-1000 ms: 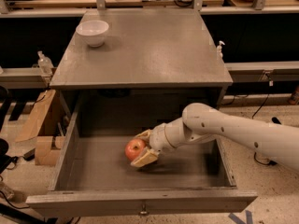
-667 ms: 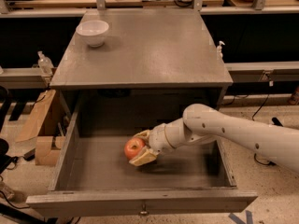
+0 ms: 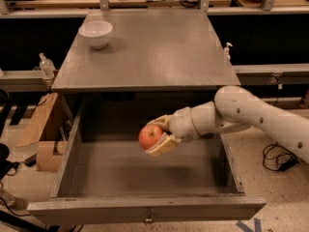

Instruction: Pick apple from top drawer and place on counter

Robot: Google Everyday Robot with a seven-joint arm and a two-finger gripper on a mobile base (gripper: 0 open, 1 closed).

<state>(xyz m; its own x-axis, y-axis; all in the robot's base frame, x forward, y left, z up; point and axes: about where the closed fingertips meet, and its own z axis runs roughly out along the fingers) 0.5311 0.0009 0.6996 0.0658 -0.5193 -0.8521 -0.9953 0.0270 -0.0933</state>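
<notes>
Gripping the apple [image 3: 149, 136] with the tool [image 3: 159, 135], one finger above and one below. Holding it inside the open top drawer [image 3: 145, 209], near the middle, seemingly raised off the drawer floor and apart from the side walls. Reaching in from the right with a white arm [image 3: 260, 112]. On the bench [image 3: 159, 52] above, near its far left corner: a white bowl [image 3: 96, 33].

1 ea.: apple [image 3: 150, 136], bowl [image 3: 95, 33], drawer [image 3: 145, 210], gripper [image 3: 157, 137] over drawer
</notes>
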